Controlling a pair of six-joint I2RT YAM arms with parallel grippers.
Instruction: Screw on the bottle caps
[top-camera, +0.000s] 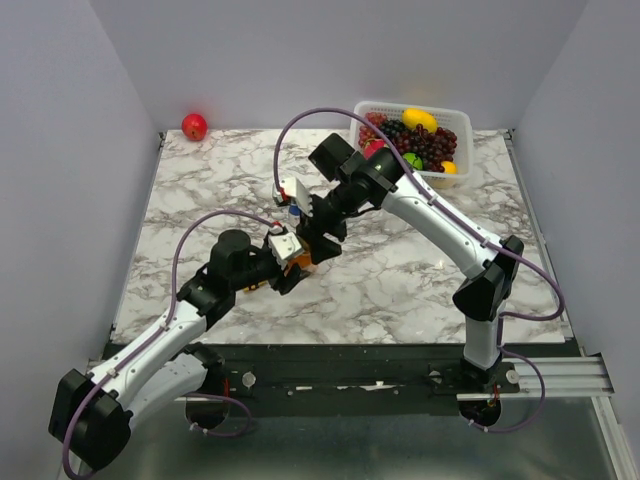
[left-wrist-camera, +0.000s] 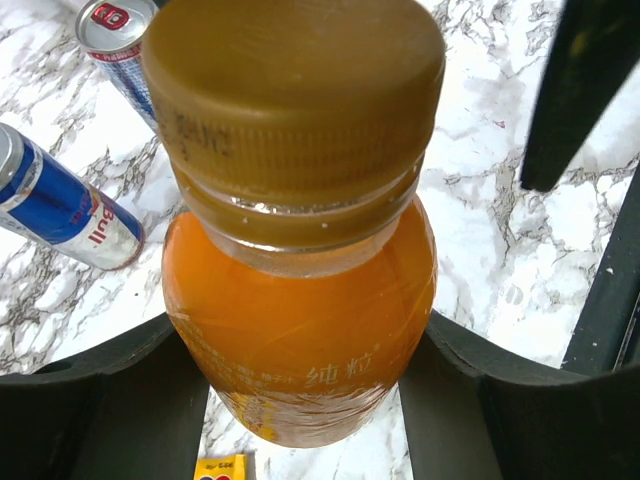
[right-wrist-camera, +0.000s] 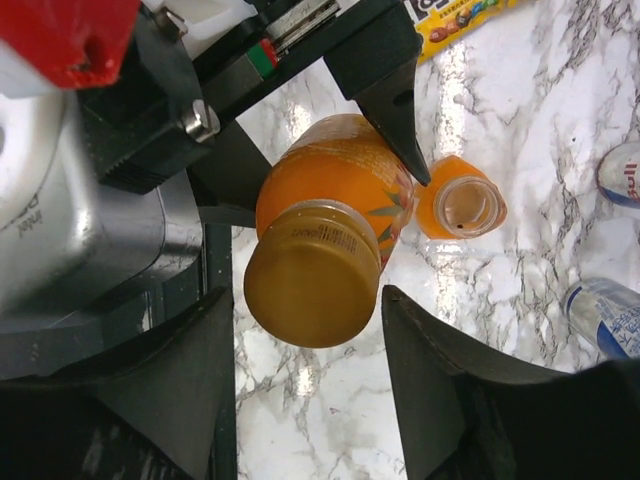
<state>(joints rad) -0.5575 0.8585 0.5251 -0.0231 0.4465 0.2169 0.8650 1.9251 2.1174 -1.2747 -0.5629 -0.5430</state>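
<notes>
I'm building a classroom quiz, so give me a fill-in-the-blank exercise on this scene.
The left gripper holds a stubby bottle of ____ liquid topped by a round gold cap.
The right gripper straddles that bottle's ____.
The other stubby bottle beside it has ____ cap.
The white plastic basket holds ____.
Missing: orange; cap; no; fruit.

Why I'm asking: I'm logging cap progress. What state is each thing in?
Held bottle: cap on, clamped in left gripper.
Second bottle: uncapped, standing on the table.
Right gripper: open, fingers either side of the cap.
Drink can: standing upright.
</notes>
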